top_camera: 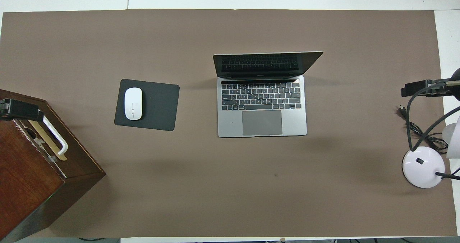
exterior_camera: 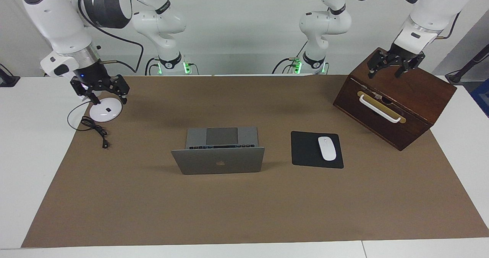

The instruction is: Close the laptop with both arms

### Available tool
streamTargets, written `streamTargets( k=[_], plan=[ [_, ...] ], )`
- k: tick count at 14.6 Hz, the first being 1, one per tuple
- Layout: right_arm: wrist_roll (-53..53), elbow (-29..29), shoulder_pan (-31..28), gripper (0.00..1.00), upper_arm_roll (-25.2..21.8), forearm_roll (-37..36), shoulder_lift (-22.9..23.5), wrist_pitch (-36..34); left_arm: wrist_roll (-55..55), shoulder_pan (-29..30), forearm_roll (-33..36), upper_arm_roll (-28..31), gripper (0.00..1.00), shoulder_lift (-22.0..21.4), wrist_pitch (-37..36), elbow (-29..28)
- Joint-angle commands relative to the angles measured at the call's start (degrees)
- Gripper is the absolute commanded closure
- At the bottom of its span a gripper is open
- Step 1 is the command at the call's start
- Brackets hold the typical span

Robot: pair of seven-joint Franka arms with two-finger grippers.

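The laptop (exterior_camera: 219,160) stands open in the middle of the brown mat, its silver lid upright with the apple logo showing. In the overhead view the laptop (top_camera: 262,106) shows its keyboard and trackpad, with the dark screen on the side farther from the robots. My left gripper (exterior_camera: 385,73) is open and hovers over the wooden box, well away from the laptop. My right gripper (exterior_camera: 104,92) is open and hovers just beyond a white round base, also well away from the laptop. Both are empty.
A dark wooden box (exterior_camera: 397,105) with a white handle stands at the left arm's end. A black mouse pad (exterior_camera: 305,151) with a white mouse (exterior_camera: 327,148) lies beside the laptop. A white round base (exterior_camera: 105,113) with a black cable (exterior_camera: 95,130) lies at the right arm's end.
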Motion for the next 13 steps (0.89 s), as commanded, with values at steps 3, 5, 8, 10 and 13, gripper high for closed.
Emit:
streamTargets(
  k=[3, 5, 8, 10, 13],
  plan=[
    [-0.1, 1.9, -0.4, 0.25, 0.0, 0.7, 2.0, 1.0, 0.0, 0.3, -0.6, -0.1, 0.00, -1.6, -0.1, -1.6],
    [-0.1, 2.0, -0.5, 0.30, 0.1, 0.7, 2.0, 1.0, -0.1, 0.3, -0.6, -0.1, 0.00, -1.6, -0.1, -1.6],
    [-0.1, 2.0, -0.5, 0.53, 0.0, 0.8, 2.0, 1.0, 0.0, 0.3, -0.6, 0.0, 0.00, -1.6, -0.1, -1.7],
    [-0.2, 2.0, -0.5, 0.97, 0.0, 0.3, 2.0, 1.0, -0.5, 0.4, -0.6, 0.0, 0.09, -1.6, 0.0, -1.7],
    [-0.3, 4.1, -0.6, 1.00, 0.0, -0.5, 3.4, 1.0, -0.4, 0.4, -0.6, 0.0, 0.94, -1.6, 0.2, -1.7]
  ],
)
